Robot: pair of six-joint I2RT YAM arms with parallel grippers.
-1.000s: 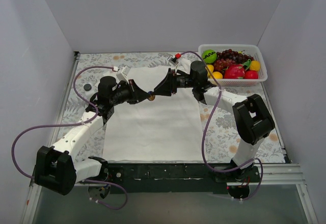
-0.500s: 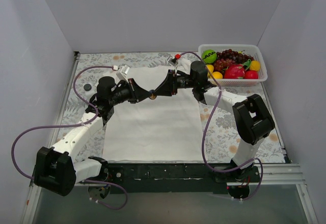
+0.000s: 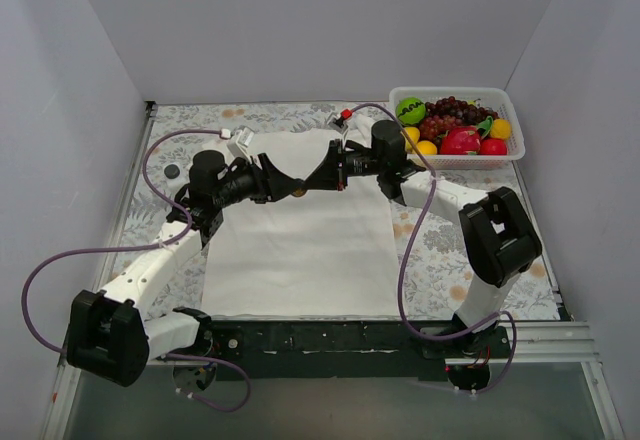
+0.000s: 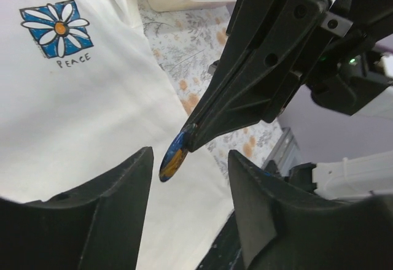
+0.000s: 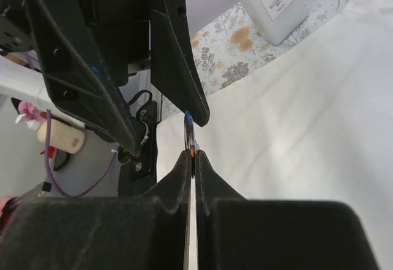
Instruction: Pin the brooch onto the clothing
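Observation:
The clothing, a white T-shirt with a blue flower print, lies flat on the table. Above its upper part the two grippers meet tip to tip. My right gripper is shut on the brooch, a small round disc with a blue and orange face, pinching its edge. My left gripper is open, its fingers standing on either side of the brooch without touching it. The brooch hangs in the air over the shirt.
A white basket of fruit stands at the back right. A white bottle lies near the shirt's left shoulder. Its small dark round cap shows at the far left.
My right gripper has shut on the brooch and my left gripper has opened off it. Both grippers stay together over the shirt.

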